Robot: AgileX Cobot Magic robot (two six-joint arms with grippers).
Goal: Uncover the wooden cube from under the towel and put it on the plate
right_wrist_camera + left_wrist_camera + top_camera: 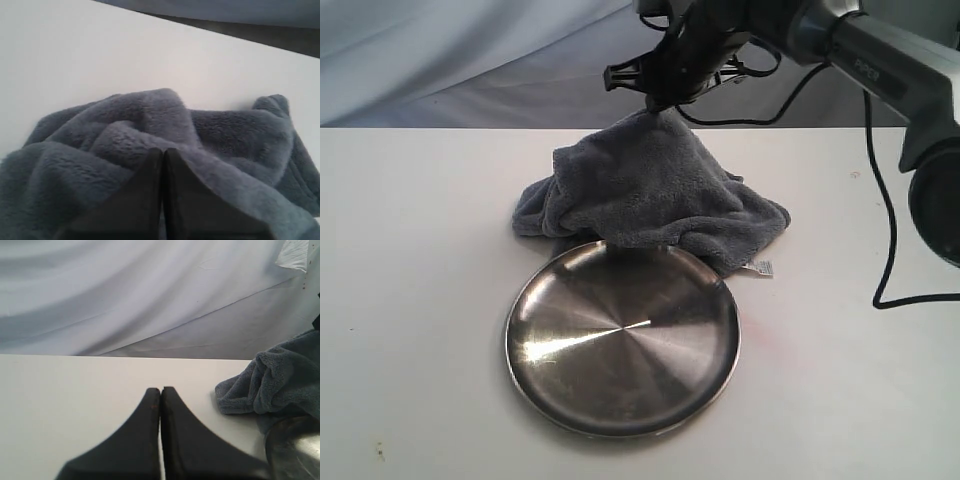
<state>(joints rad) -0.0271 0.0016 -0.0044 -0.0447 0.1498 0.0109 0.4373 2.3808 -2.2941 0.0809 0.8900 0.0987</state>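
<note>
Grey fluffy towel (650,190), tented, w/ white label (761,267)

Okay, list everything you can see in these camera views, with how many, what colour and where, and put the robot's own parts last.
towel: one, dark grey, bunched on the table behind the plate, its peak pulled up, its front edge hanging over the plate's far rim
label: one, white, on the towel's edge on the right side of the exterior view
plate: one, shiny steel, nearest the exterior camera, nothing on it
wooden cube: none showing in any view
table: one, white
backdrop: one, pale cloth, behind the table
cable: one, black, hanging along the right arm
right gripper: one, black, pinching the towel's peak
left gripper: one, black, shut, holding nothing, seen only in its own wrist view
</note>
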